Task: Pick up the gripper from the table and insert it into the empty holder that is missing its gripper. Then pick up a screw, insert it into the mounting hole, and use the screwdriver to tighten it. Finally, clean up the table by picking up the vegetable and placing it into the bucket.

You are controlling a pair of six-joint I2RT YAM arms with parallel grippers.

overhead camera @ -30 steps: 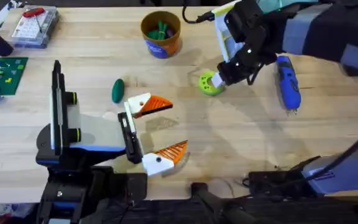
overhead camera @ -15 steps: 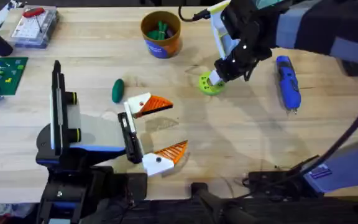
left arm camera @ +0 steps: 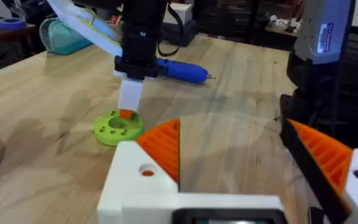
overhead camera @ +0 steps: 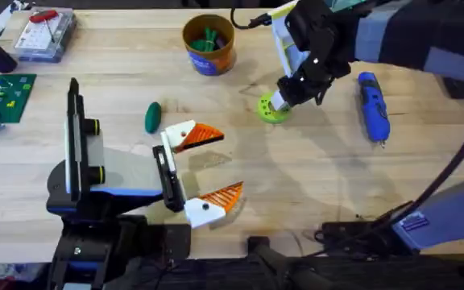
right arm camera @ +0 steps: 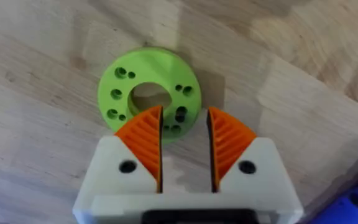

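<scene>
- The table is light wooden planking; clutter sits at the upper left of the overhead frame, where a clear parts box rests above a green circuit board.
- The right gripper, right of centre near the top, has barely moved over the last second and is holding still low over the lime-green ring. In its wrist view the orange pads stand a narrow gap apart, holding nothing, one pad overlapping the ring's rim.
- Judging from this, the arm is lining up on the ring, not the vegetable; whether it touches I cannot tell.
- The screwdriver lies just right of that gripper.
- The bucket stands at upper centre with green pieces inside.
- The vegetable lies left of centre, not yet in the bucket.
- The left gripper, lower centre, is spread wide and empty, unmoved.
</scene>
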